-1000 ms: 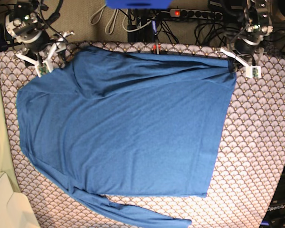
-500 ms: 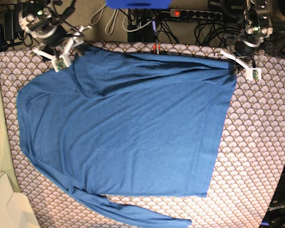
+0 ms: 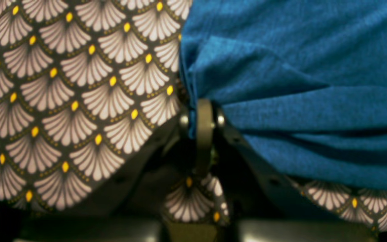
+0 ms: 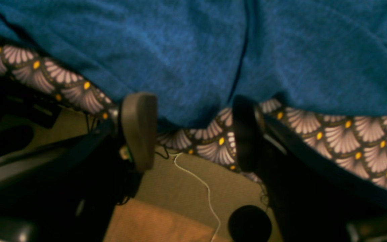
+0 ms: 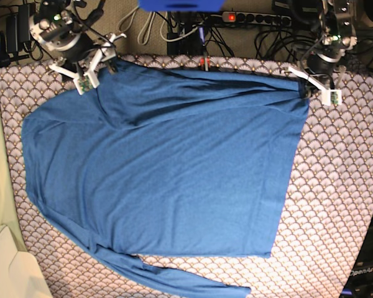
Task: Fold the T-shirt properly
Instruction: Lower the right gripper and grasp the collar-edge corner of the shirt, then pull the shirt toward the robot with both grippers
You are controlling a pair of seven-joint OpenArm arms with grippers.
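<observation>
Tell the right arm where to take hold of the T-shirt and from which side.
Grip the T-shirt at its bunched far corner, coming in from beyond the table edge. The open right tool already straddles that edge, which overhangs the scallop-patterned cloth, while the left tool pins the opposite far corner.

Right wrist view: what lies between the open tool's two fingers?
The plain blue knit T-shirt's edge, with grey-white scallop-patterned cloth below it, spans the right tool's gap.

The soft knit long-sleeved T-shirt (image 5: pixel 168 167) is showing plain medium blue, no print. The tablecloth (image 5: pixel 336 198) under it is showing grey-white scalloped fans outlined dark, each tipped with a small yellow drop.
</observation>
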